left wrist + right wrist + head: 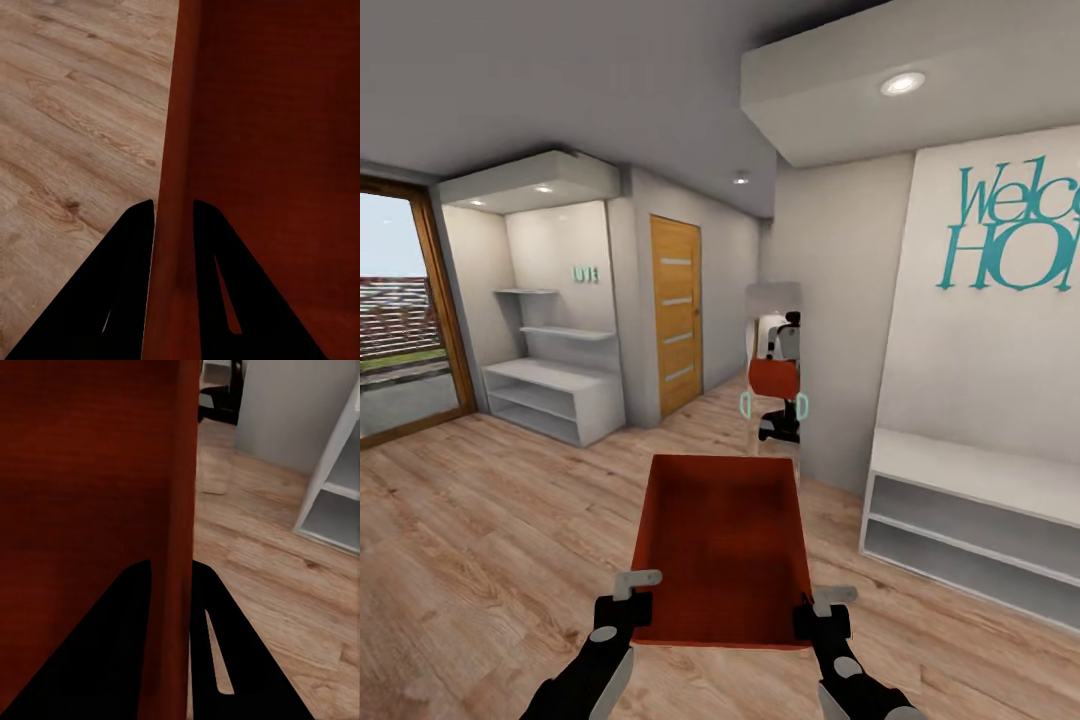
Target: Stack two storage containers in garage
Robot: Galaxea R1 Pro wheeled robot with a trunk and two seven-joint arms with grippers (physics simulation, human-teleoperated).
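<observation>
One red-orange storage container [722,545] hangs level in front of me above the light wood-plank floor, open side up and empty. My left gripper [628,600] is shut on its near left corner, and my right gripper [822,612] is shut on its near right corner. In the left wrist view the left gripper [174,206] has the container's wall [176,135] pinched between both black fingers. The right wrist view shows the right gripper [171,566] clamping the container's wall [97,472] the same way. The garage is out of view.
A tall mirror [773,370] ahead reflects me with the container. A wooden door [677,315] stands at the back left, beside white shelves [555,400]. A low white shelf bench [970,520] lines the right wall. A glass door [400,310] is at the far left.
</observation>
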